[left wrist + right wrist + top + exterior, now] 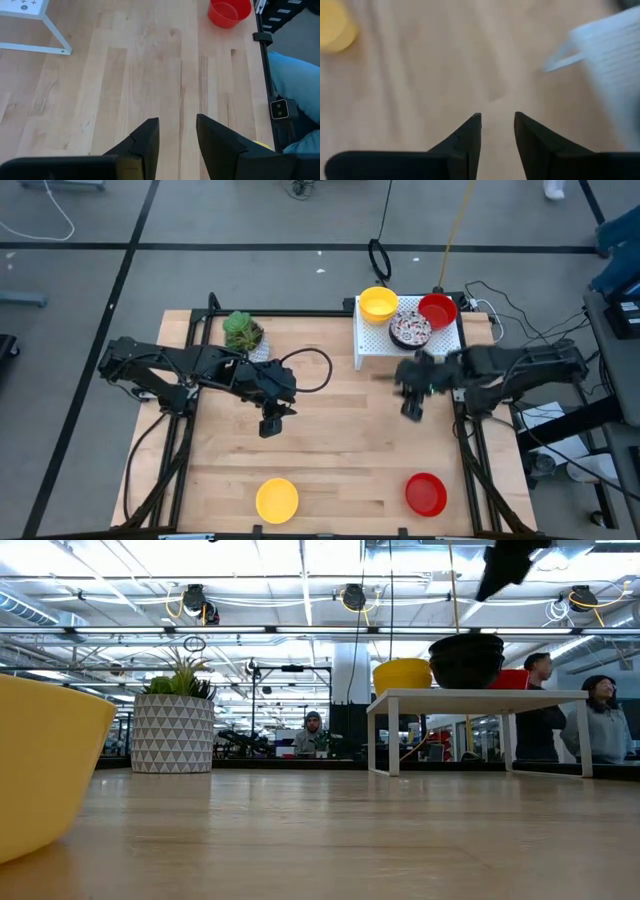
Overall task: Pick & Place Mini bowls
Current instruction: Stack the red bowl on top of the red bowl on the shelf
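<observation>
From above, the pale wooden table (330,440) carries a small white perforated stand (372,346) at its far right. On the stand sit mini bowls: a glossy yellow bowl (378,303), a glossy red bowl (437,309) and, between and just in front of them, a stack of white bowls with a dense multicoloured pattern (410,329). The right gripper (411,410) hangs blurred just in front of the stand, close to the patterned stack but apart from it, holding nothing. The left gripper (270,427) hovers over the table's middle, empty, well away from every bowl. Near the front edge lie a second yellow bowl (277,499) and a second red bowl (426,494), apart from each other. A white pot with a green plant (243,332) stands at the far left.

At table height, the front yellow bowl (45,765) fills the left edge; the stand (480,700) bears the yellow (402,674) bowl, a dark-looking (466,660) stack and the red bowl (511,679). People show in the room behind.

The left wrist view shows its fingers (145,145) parted over bare wood, the red bowl (229,11) far ahead.

The right wrist view shows fingers (470,135) parted, nothing between them, the yellow bowl (335,30) far off and the stand's edge (605,45) beside.
</observation>
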`<state>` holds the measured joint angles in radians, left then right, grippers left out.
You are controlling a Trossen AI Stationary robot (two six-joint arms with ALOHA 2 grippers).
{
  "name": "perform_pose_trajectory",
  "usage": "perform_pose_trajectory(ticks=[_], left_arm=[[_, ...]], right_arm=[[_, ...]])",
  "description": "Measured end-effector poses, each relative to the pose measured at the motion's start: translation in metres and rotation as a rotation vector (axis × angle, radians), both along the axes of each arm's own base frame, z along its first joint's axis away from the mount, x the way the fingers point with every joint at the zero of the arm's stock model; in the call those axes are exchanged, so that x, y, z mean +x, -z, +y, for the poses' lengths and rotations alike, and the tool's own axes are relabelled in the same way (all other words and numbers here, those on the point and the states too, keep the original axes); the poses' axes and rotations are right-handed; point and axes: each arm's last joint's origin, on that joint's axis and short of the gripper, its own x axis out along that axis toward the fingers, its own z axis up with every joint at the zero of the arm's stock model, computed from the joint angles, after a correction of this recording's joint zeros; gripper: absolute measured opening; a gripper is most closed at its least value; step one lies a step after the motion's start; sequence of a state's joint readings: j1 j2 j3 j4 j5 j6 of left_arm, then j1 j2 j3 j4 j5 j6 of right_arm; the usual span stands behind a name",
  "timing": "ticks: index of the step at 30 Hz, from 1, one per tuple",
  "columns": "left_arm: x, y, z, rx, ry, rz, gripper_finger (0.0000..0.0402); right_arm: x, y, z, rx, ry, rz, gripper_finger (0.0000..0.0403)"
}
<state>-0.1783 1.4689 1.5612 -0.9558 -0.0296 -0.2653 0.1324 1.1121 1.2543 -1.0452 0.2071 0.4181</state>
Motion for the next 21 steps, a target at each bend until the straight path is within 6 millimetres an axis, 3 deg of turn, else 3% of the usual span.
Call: perform_pose_trajectory(ticks=[11, 16, 21], left_arm=[[0.0, 0.0, 0.0, 0.024, 0.023, -0.001, 0.0131], [0.0, 0.0, 0.001, 0.046, 0.007, -0.005, 0.0131], [0.0, 0.0, 0.001, 0.043, 0.001, -0.004, 0.0131]], right_arm=[[-0.01, 0.078, 0.09, 0.283, -0.183, 0.28, 0.0102], [-0.019, 0.117, 0.115, 0.375, -0.285, 0.317, 0.0102], [-0.032, 0.145, 0.123, 0.468, -0.3, 0.376, 0.0102]])
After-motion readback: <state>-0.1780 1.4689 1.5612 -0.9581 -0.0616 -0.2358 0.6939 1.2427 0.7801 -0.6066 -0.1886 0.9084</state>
